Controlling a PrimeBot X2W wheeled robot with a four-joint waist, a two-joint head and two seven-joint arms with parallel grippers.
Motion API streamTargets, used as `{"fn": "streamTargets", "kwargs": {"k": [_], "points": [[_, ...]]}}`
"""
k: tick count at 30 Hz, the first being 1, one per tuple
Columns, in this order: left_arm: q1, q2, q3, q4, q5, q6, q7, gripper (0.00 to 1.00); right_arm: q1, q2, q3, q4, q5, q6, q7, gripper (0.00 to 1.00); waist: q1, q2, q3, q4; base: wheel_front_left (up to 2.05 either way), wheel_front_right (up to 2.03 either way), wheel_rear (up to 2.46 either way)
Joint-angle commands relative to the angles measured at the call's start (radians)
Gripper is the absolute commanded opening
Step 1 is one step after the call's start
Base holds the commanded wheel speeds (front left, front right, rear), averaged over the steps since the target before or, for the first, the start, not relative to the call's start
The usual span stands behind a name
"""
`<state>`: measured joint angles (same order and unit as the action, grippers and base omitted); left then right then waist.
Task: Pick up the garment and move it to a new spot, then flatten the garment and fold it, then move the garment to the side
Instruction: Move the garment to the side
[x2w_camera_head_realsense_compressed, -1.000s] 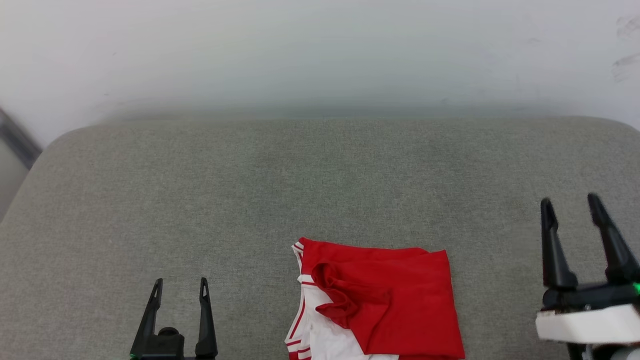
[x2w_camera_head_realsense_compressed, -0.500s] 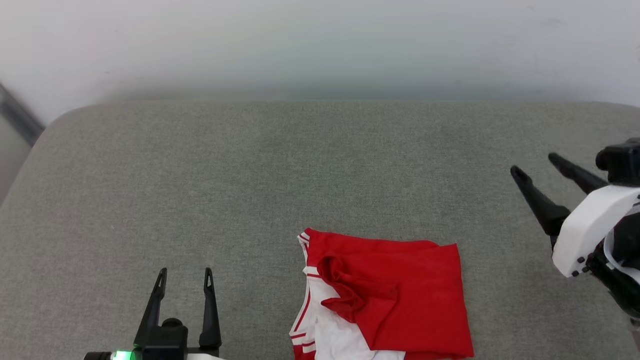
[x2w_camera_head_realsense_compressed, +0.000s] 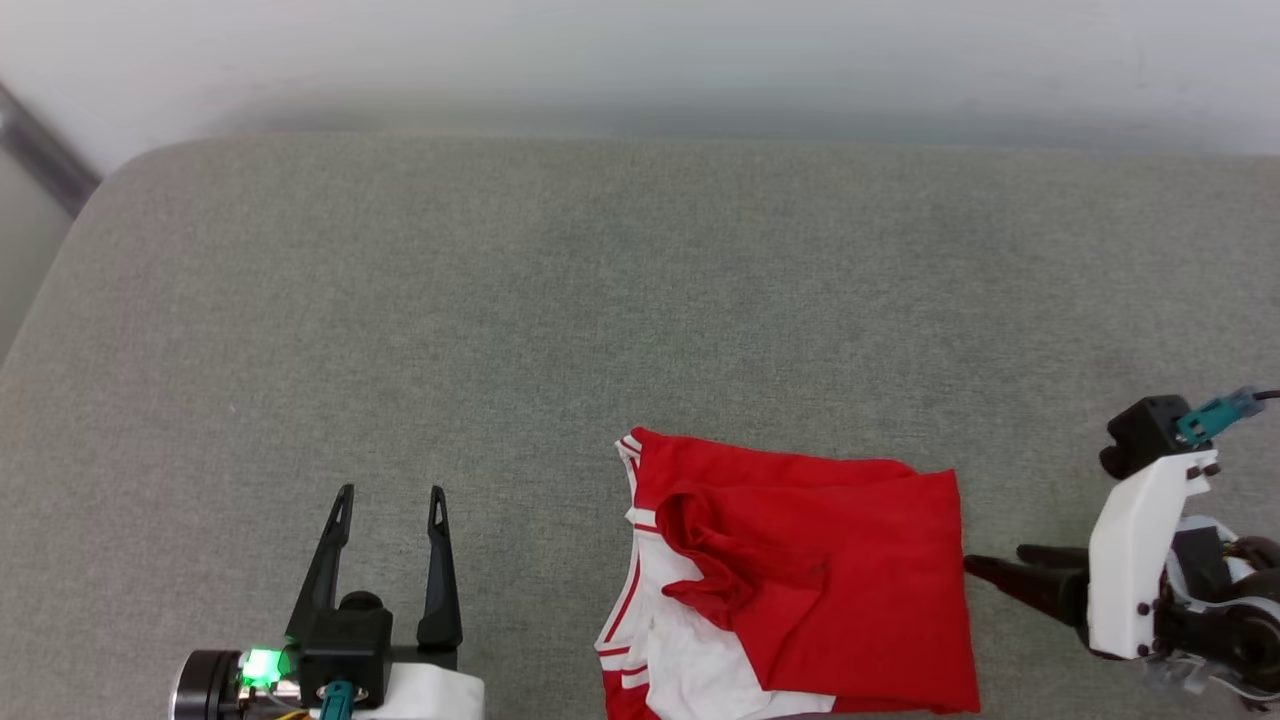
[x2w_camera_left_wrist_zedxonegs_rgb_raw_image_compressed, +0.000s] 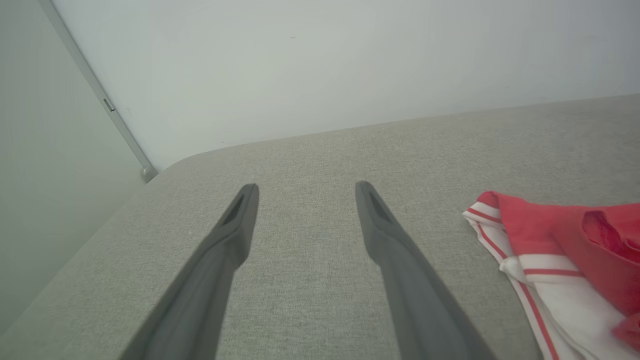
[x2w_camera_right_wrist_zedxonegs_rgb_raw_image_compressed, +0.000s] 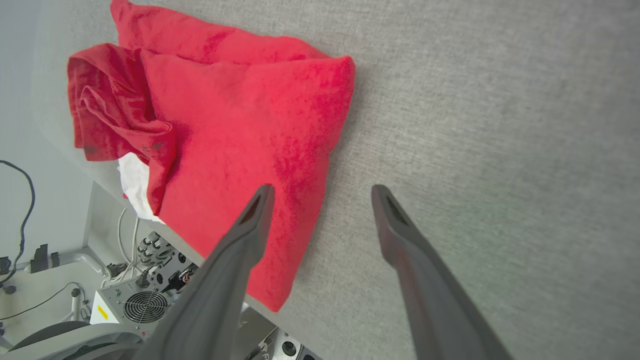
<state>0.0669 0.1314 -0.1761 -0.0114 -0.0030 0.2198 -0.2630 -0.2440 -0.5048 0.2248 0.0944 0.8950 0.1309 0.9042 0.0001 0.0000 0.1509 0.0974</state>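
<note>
Head view: the garment (x2w_camera_head_realsense_compressed: 800, 590) lies as a loose bundle at the near edge of the grey pad (x2w_camera_head_realsense_compressed: 600, 300), a red panel over a white sleeve. The left gripper (x2w_camera_head_realsense_compressed: 391, 495) stands well to its left, jaws wide and empty. The right gripper (x2w_camera_head_realsense_compressed: 995, 568) points at the bundle's right edge, just beside it, holding nothing

Left wrist view: the left gripper (x2w_camera_left_wrist_zedxonegs_rgb_raw_image_compressed: 306, 187) is spread over bare pad, with the garment (x2w_camera_left_wrist_zedxonegs_rgb_raw_image_compressed: 550, 235) off to the right

Right wrist view: the right gripper (x2w_camera_right_wrist_zedxonegs_rgb_raw_image_compressed: 322, 190) is open, one finger over the garment (x2w_camera_right_wrist_zedxonegs_rgb_raw_image_compressed: 240, 130) and one over pad; I cannot tell whether they touch

The garment looks still crumpled and untidy; moving it to a new spot, flattening it, folding it and moving it to the side seem left to do
</note>
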Motion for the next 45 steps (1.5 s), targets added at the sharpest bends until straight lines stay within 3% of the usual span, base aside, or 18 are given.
{"fn": "streamTargets", "kwargs": {"k": [1, 8, 17, 18, 19, 20, 33, 45], "points": [[-0.020, -0.002, -0.004, -0.004, 0.006, -0.004, -0.002, 1.00, 0.008, 0.016, 0.003, 0.012, 0.013, 0.000, -0.002, 1.00, -0.0001, 0.0000, 0.022, 0.015, 0.00, 0.00, 0.00], [-0.060, -0.005, -0.022, 0.003, 0.008, -0.011, -0.002, 1.00, -0.013, 0.074, 0.068, 0.086, 0.026, 0.000, 0.003, 1.00, -0.0001, 0.0000, 0.075, 0.049, 0.00, 0.00, 0.00], [-0.101, -0.020, -0.036, 0.014, -0.004, -0.011, -0.002, 1.00, 0.003, 0.085, 0.205, 0.176, -0.005, -0.001, -0.003, 1.00, -0.0001, 0.0000, 0.120, 0.091, 0.00, 0.00, 0.00], [-0.102, -0.022, -0.035, 0.016, -0.005, -0.011, -0.002, 1.00, 0.001, 0.081, 0.221, 0.178, -0.012, -0.001, -0.013, 0.86, -0.0001, 0.0000, 0.121, 0.093, 0.00, 0.00, 0.00], [-0.104, -0.023, -0.034, 0.017, -0.006, -0.011, -0.002, 1.00, -0.003, 0.077, 0.231, 0.178, -0.019, -0.001, -0.026, 0.29, -0.0001, 0.0000, 0.121, 0.094, 0.00, 0.00, 0.00], [-0.104, -0.024, -0.033, 0.018, -0.007, -0.010, -0.002, 1.00, -0.008, 0.072, 0.239, 0.179, -0.021, -0.001, -0.038, 0.00, -0.0001, 0.0000, 0.120, 0.095, 0.00, 0.00, 0.00], [-0.041, -0.021, -0.012, 0.022, -0.009, -0.007, -0.002, 1.00, -0.170, -0.054, 0.318, 0.062, -0.023, -0.001, -0.189, 0.00, -0.0001, 0.0000, 0.025, 0.035, 0.00, 0.00, 0.00], [0.007, -0.023, 0.036, -0.006, -0.019, -0.013, -0.002, 1.00, -0.305, -0.232, 0.363, -0.105, -0.053, -0.001, -0.194, 0.00, -0.0001, 0.0000, 0.014, -0.162, 0.00, 0.00, 0.00]]}}
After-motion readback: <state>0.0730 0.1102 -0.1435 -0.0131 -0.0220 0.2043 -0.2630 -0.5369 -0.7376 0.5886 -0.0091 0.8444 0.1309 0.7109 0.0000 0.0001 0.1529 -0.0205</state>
